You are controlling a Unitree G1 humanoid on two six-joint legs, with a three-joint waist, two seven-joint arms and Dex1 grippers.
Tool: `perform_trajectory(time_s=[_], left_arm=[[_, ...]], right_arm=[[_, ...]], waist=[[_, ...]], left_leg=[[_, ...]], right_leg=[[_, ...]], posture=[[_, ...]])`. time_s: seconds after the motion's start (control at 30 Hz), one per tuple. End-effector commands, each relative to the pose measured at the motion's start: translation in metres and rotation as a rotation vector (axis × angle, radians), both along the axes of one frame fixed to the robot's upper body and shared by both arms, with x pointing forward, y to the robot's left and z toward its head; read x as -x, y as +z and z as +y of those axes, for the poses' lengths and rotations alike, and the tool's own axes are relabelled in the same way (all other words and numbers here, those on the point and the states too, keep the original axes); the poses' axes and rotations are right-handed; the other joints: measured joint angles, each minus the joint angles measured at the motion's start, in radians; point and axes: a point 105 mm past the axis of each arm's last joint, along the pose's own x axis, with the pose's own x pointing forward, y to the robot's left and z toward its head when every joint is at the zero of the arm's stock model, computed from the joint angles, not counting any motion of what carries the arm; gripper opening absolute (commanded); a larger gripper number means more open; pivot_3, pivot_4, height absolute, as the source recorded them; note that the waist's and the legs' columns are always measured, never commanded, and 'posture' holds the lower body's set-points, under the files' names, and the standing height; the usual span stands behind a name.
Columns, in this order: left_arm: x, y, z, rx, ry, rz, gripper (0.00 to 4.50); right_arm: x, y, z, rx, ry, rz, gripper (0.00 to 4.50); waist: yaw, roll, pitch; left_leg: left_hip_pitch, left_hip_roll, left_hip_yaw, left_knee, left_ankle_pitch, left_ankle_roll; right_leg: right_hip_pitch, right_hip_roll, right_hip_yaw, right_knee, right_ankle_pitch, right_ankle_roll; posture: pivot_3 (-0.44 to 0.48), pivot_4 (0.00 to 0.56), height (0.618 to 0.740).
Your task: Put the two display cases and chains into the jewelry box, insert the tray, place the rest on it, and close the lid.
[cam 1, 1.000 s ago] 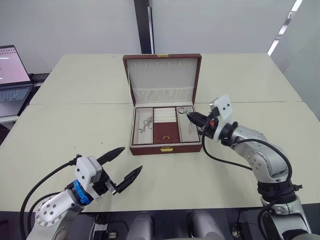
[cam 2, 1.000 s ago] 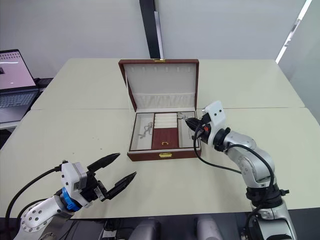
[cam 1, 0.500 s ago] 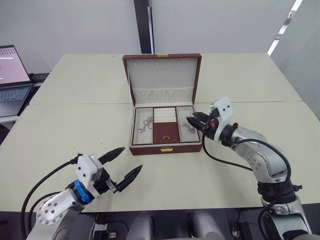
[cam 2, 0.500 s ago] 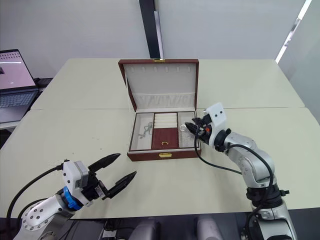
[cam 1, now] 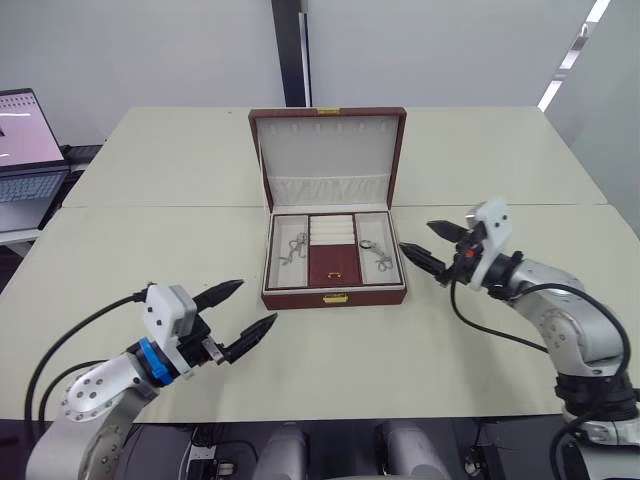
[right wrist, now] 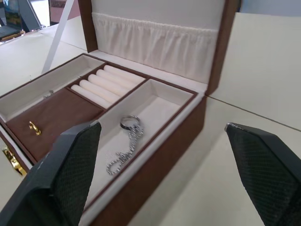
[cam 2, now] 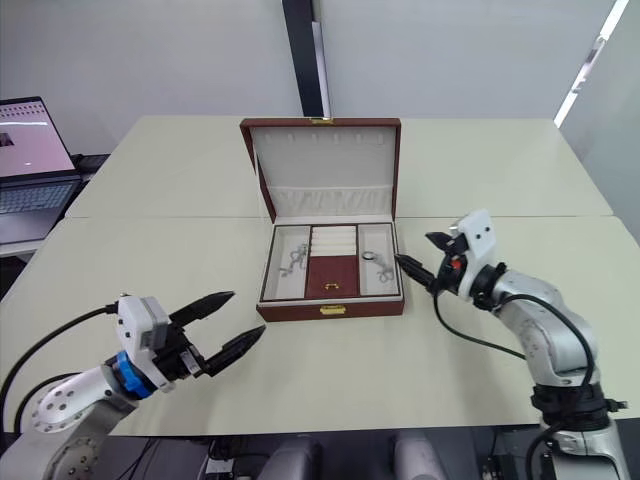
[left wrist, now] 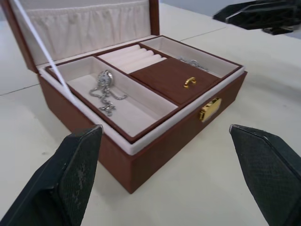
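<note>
The jewelry box [cam 1: 334,268] is seen standing open near the middle of the table [cam 1: 150,250], its gold clasp turned toward the near edge. The lid [cam 1: 328,158] is raised upright at the back, toward the far edge, with a cream lining and a gathered pocket shown inside. The tray [cam 1: 333,254] is seated in the box, flush with its rim. In the tray's left section a silver chain [cam 1: 291,248] is laid, partly bunched. In the right section a second chain [right wrist: 123,146] with a ring at one end is stretched along the cream lining. The middle section is taken up by cream ring rolls at the back and a brown panel with a small gold pull [left wrist: 189,82] at the front.

The left gripper [cam 1: 237,312] is held open and empty above the table's near-left part, apart from the box. The right gripper [cam 1: 438,246] is held open and empty just beside the box's right wall, not touching it. A laptop [cam 1: 24,145] is seen beyond the left edge.
</note>
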Motion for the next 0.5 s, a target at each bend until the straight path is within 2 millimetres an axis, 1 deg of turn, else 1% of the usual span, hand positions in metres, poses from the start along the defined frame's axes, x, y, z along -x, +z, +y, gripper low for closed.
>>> perform_trajectory(time_s=[0.03, 0.1, 0.17, 0.23, 0.27, 0.33, 0.5], left_arm=[[-0.012, 0.003, 0.026, -0.008, 0.081, 0.019, 4.5], [-0.016, 0.004, 0.036, -0.019, 0.122, 0.022, 4.5], [-0.019, 0.006, 0.044, -0.018, 0.159, 0.018, 4.5], [-0.022, 0.005, 0.06, -0.035, 0.235, 0.024, 4.5], [-0.023, 0.004, 0.065, -0.04, 0.262, 0.024, 4.5], [-0.024, 0.004, 0.076, -0.038, 0.309, 0.022, 4.5], [-0.026, 0.0, 0.108, -0.054, 0.437, 0.03, 4.5]], right_arm=[[0.005, 0.002, -0.039, 0.08, 0.004, -0.041, 4.48], [0.002, -0.004, -0.061, 0.116, -0.042, -0.045, 4.48], [0.001, -0.008, -0.076, 0.13, -0.072, -0.048, 4.48], [0.001, -0.012, -0.093, 0.133, -0.105, -0.042, 4.48], [0.001, -0.014, -0.098, 0.135, -0.114, -0.04, 4.48], [0.0, -0.015, -0.103, 0.144, -0.124, -0.043, 4.48], [-0.001, -0.019, -0.106, 0.152, -0.134, -0.05, 4.48]], waist=[[0.0, 0.0, 0.0], [0.0, 0.0, 0.0], [-0.003, 0.0, 0.0], [-0.006, 0.0, 0.001], [-0.006, 0.0, 0.001], [-0.006, 0.001, 0.001], [-0.004, 0.001, 0.001]], left_leg=[[0.0, 0.0, 0.0, 0.0, 0.0, 0.0], [0.0, 0.0, 0.0, 0.0, 0.0, 0.0], [0.0, 0.0, 0.001, 0.0, 0.0, 0.0], [0.001, 0.001, 0.001, 0.0, 0.0, 0.0], [0.001, 0.001, 0.001, 0.0, 0.0, 0.0], [0.001, 0.001, 0.001, 0.0, 0.0, 0.0], [0.001, 0.001, 0.001, 0.0, 0.0, 0.0]], right_leg=[[0.0, 0.0, 0.0, 0.0, 0.0, 0.0], [0.0, 0.0, 0.0, 0.0, 0.0, 0.0], [0.0, 0.0, 0.0, 0.0, 0.0, 0.0], [0.0, 0.0, 0.001, 0.0, 0.0, 0.0], [0.0, 0.0, 0.001, 0.0, 0.0, 0.0], [0.0, 0.0, 0.001, 0.0, 0.0, 0.0], [0.0, 0.0, 0.001, 0.0, 0.0, 0.0]], posture=[[0.0, 0.15, 0.74], [0.0, 0.15, 0.74], [0.0, 0.15, 0.74], [0.0, 0.15, 0.74], [0.0, 0.15, 0.74], [0.0, 0.15, 0.74], [0.0, 0.15, 0.74]])
